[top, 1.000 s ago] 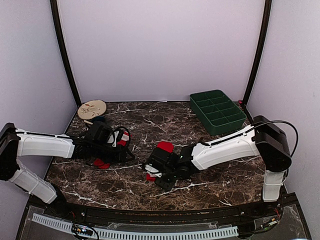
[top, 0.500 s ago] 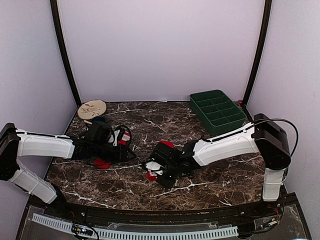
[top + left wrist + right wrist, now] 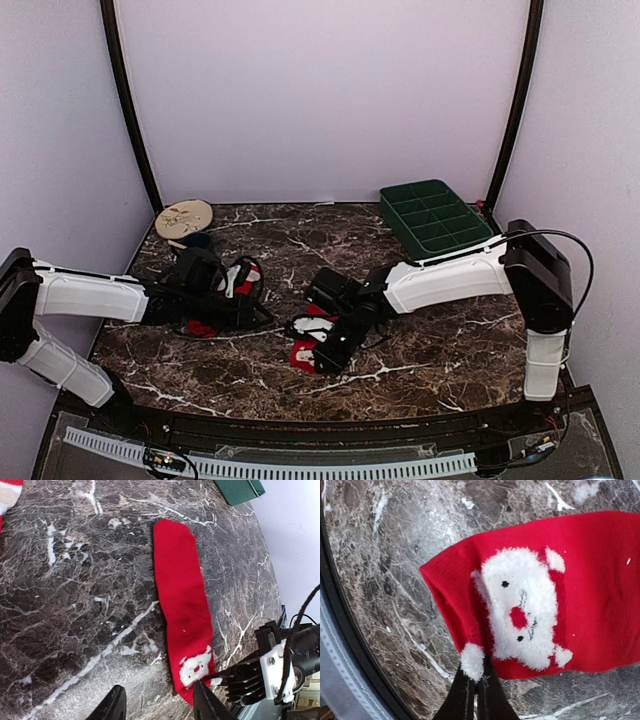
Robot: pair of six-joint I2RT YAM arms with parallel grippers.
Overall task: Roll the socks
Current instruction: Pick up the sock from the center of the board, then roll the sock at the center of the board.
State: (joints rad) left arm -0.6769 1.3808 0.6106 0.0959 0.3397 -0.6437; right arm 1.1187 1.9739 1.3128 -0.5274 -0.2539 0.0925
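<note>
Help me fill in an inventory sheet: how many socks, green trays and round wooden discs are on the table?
Socks: 2, the Santa sock and the second sock
Green tray: 1
Wooden disc: 1
Total: 4

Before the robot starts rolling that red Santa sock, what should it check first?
1. Right gripper shut on the edge of the Santa sock: ok.
2. Grip holds fabric, not only the white pompom: cannot tell.
3. Santa sock lies flat and straight on the table: ok.
4. Left gripper open and empty, free to help: ok.
5. Second sock out of the rolling path: ok.
</note>
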